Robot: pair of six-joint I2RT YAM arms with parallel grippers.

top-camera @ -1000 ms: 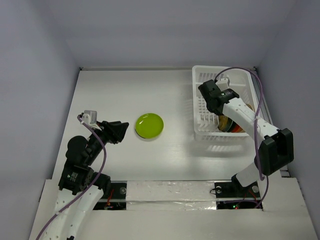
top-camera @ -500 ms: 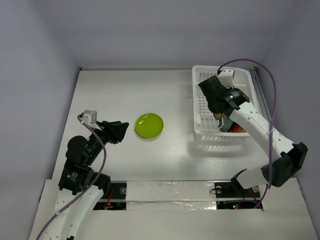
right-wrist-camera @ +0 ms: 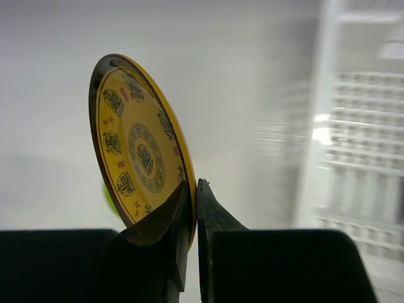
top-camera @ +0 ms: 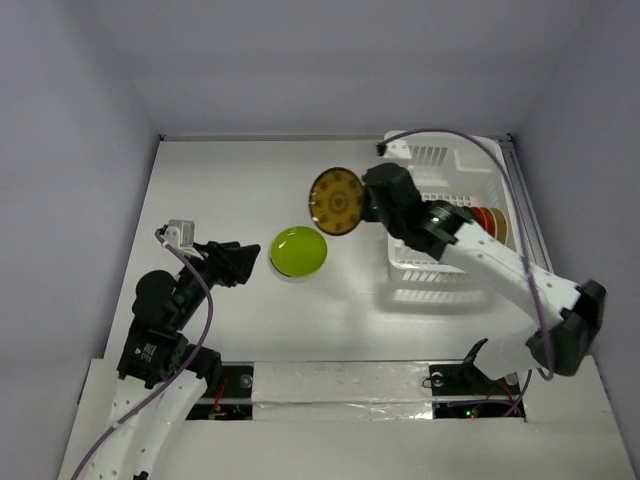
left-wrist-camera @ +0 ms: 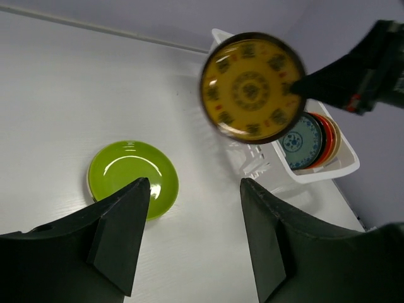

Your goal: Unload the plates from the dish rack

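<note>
Left gripper (top-camera: pixel 243 262), jaws apart and empty, hovers near the green plate (top-camera: pixel 298 251) lying flat on the table (top-camera: pixel 220 180). Right gripper (right-wrist-camera: pixel 194 189) pinches the rim of the patterned yellow plate (top-camera: pixel 336 200), held tilted, face up, just left of the dish rack (top-camera: pixel 445 158); its dark motifs are too small to read.

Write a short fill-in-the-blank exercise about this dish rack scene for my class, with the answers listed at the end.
1. The right gripper is shut on the rim of the ____ patterned plate.
2. The flat plate on the table is ____.
3. The left gripper is ____ and holds nothing.
4. The other plates stand ____ the dish rack.
Answers: yellow; green; open; inside
</note>
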